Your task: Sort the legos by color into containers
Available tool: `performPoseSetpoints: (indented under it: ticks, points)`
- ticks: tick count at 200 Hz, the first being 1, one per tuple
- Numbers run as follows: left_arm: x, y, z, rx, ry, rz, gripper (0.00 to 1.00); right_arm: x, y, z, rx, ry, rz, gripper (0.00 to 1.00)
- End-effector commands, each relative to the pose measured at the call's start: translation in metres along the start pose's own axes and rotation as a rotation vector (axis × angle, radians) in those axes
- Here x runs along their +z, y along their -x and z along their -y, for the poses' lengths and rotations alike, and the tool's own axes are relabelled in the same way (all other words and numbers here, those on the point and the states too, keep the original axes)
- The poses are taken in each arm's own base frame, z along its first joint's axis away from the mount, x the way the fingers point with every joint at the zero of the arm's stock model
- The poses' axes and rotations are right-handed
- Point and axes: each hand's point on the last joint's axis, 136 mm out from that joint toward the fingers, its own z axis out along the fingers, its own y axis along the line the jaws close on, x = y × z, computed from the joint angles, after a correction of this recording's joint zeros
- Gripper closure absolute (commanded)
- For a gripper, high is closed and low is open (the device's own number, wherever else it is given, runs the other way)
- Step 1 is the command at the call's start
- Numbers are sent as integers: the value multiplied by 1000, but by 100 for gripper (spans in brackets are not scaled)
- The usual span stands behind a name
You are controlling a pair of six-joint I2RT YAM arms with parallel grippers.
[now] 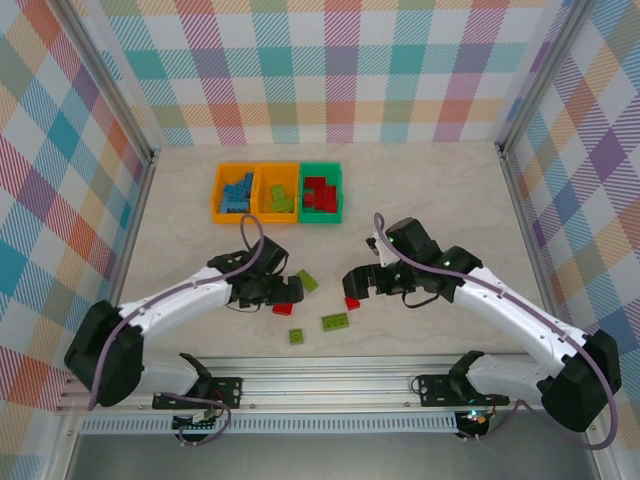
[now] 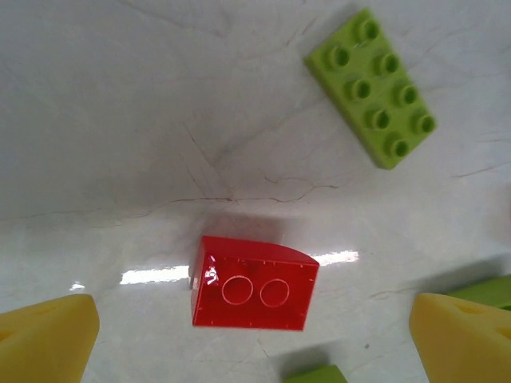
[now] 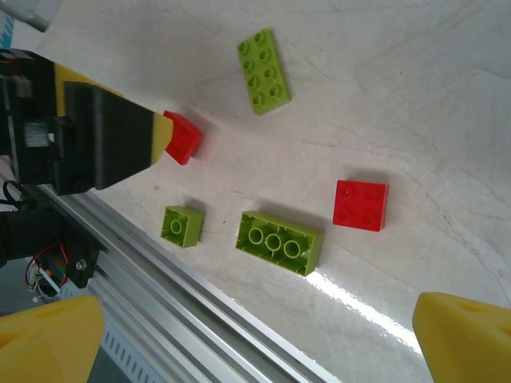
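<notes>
Your left pincer stands wide open and empty, its yellow fingertips on either side of a red lego. The brick lies on the bench near the middle of the near edge.

Come straight down so the pads straddle the brick evenly. Close on its flat sides, since one upper edge looks rounded and might slip. Mind the lime plate and the green legos close by.

Then carry the brick to the green bin holding the reds, at the right end of the row toward the far edge.

Your right pincer is likewise open and empty, above another red lego.
</notes>
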Motion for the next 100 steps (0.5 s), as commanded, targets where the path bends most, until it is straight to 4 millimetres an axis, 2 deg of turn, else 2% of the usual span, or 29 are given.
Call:
performPoseSetpoints:
  ticks: [1, 27, 48, 70, 100]
  points:
    - [15, -4, 4, 32, 32, -34, 0, 4, -9, -1, 27, 16, -38, 0]
    - [32, -10, 6, 59, 36, -83, 7, 5, -8, 0, 34, 13, -27, 0]
    - [40, -13, 2, 63, 64, -101, 21, 5, -9, 0, 38, 12, -33, 0]
    - [42, -10, 2, 51, 61, -82, 37, 3, -10, 0, 41, 10, -34, 0]
    - [38, -9, 6, 43, 53, -91, 48, 0, -6, -3, 59, 24, -8, 0]
